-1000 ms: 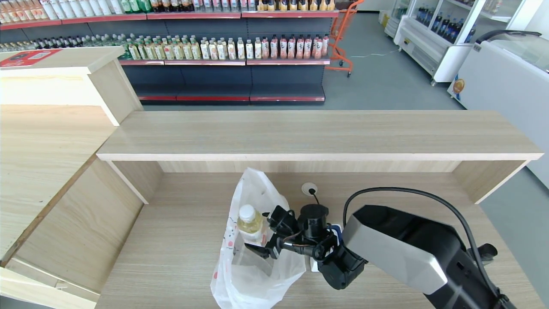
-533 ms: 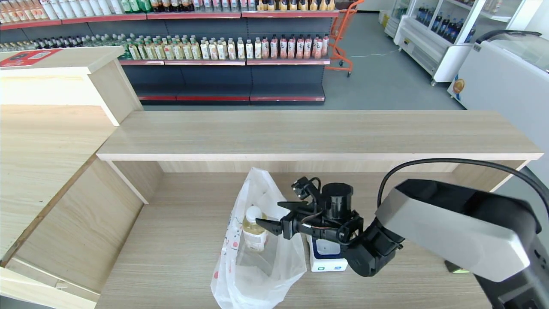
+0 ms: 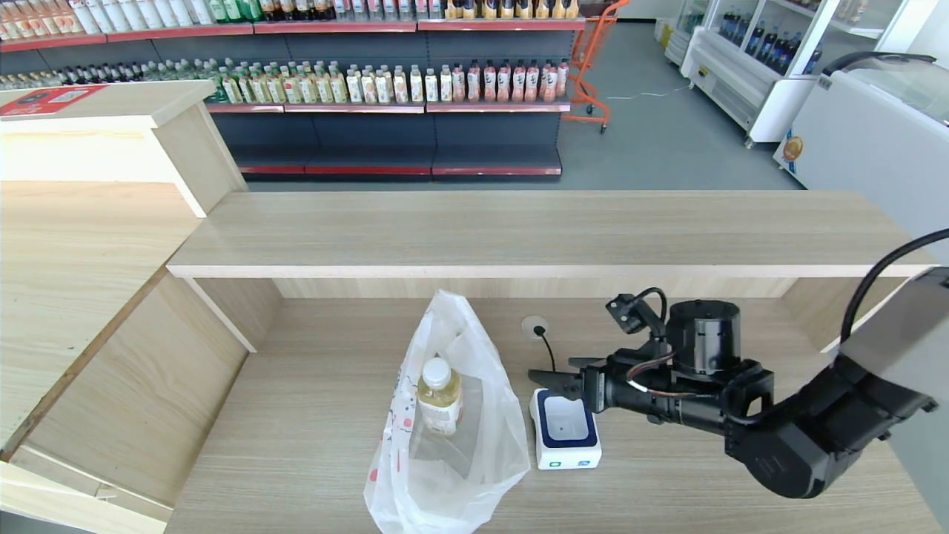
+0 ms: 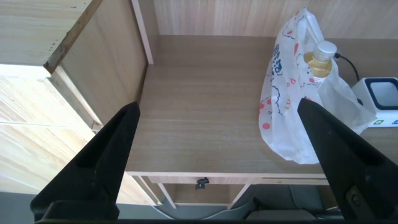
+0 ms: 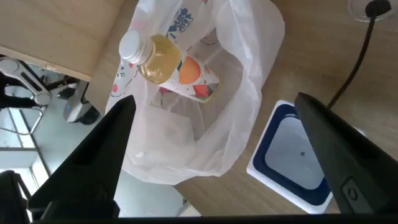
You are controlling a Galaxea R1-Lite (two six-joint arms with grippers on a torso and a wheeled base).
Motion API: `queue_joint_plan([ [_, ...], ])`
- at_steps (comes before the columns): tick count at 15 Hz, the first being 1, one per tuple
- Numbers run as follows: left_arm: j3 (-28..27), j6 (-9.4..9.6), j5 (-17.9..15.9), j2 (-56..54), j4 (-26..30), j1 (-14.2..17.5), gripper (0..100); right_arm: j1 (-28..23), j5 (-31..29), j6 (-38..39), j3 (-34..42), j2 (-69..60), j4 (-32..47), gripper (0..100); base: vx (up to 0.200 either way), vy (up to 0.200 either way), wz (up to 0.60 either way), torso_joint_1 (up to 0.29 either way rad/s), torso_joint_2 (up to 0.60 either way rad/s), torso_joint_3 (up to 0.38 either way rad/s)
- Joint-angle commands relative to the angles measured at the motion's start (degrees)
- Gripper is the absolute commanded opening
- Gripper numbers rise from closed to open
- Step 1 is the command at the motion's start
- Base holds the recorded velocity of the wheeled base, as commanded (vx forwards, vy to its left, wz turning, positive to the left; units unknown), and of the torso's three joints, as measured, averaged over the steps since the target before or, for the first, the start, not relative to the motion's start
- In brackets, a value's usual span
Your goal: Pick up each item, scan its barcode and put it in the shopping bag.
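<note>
A second ago the right gripper [image 3: 552, 377] was at the mouth of the shopping bag [image 3: 474, 452], close against the bottle [image 3: 439, 400]. Half a second ago it had drawn back a little with its fingers apart. Now it is farther right, clear of the bag and above the far edge of the scanner [image 3: 567, 445]. The bag has kept its place on the table [image 3: 296, 445], and the bottle has stayed inside it, free of the fingers.

The left gripper [image 4: 217, 106] hangs in front of the near edge of the table with its fingers [image 4: 106, 155] spread wide and nothing between them.

Right of it, near the middle of the table, stands the thin white plastic bag with red print, its mouth open upward. It holds one clear bottle of yellowish drink with a white cap and an orange-marked label. The bottle has its cap up and its neck reaches about the level of the bag's opening.

Just right of the bag sits the white scanner with a dark blue frame around its window; whether the bag's side touches it cannot be told. A black cable [image 3: 547, 348] runs from its far side to a round socket [image 3: 534, 325] set in the table.

The right gripper points left toward the bag, its fingers [image 5: 99, 155] spread and holding nothing.
</note>
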Motion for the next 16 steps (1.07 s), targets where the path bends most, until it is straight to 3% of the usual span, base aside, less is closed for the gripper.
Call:
queue_joint_plan([
  [1,0.0,-0.04,0.0,0.0,0.0,0.0,100,-6.5,-4.3,-0.1,8.6,-17.9,2.9,100,0.000,0.000,0.00,0.000,0.00,0.000],
  [4,0.0,-0.04,0.0,0.0,0.0,0.0,100,-11.8,-13.0,-5.7,15.4,-31.6,12.2,100,0.000,0.000,0.00,0.000,0.00,0.000],
  [5,0.0,-0.04,0.0,0.0,0.0,0.0,100,-13.3,-20.1,-6.5,20.8,-42.0,20.1,100,0.000,0.000,0.00,0.000,0.00,0.000],
  [7,0.0,-0.04,0.0,0.0,0.0,0.0,100,-14.9,-22.8,-6.6,28.3,-57.6,28.4,100,0.000,0.000,0.00,0.000,0.00,0.000],
  [9,0.0,-0.04,0.0,0.0,0.0,0.0,100,-20.4,-23.7,-8.8,36.8,-79.1,38.5,100,0.000,0.000,0.00,0.000,0.00,0.000],
  [12,0.0,-0.04,0.0,0.0,0.0,0.0,100,-27.3,-23.6,-11.9,36.9,-103.7,56.0,100,0.000,0.000,0.00,0.000,0.00,0.000],
  [13,0.0,-0.04,0.0,0.0,0.0,0.0,100,-28.9,-23.4,-12.5,36.8,-109.0,60.2,100,0.000,0.000,0.00,0.000,0.00,0.000],
  [16,0.0,-0.04,0.0,0.0,0.0,0.0,100,-28.9,-23.8,-11.2,36.7,-109.8,60.6,100,0.000,0.000,0.00,0.000,0.00,0.000],
])
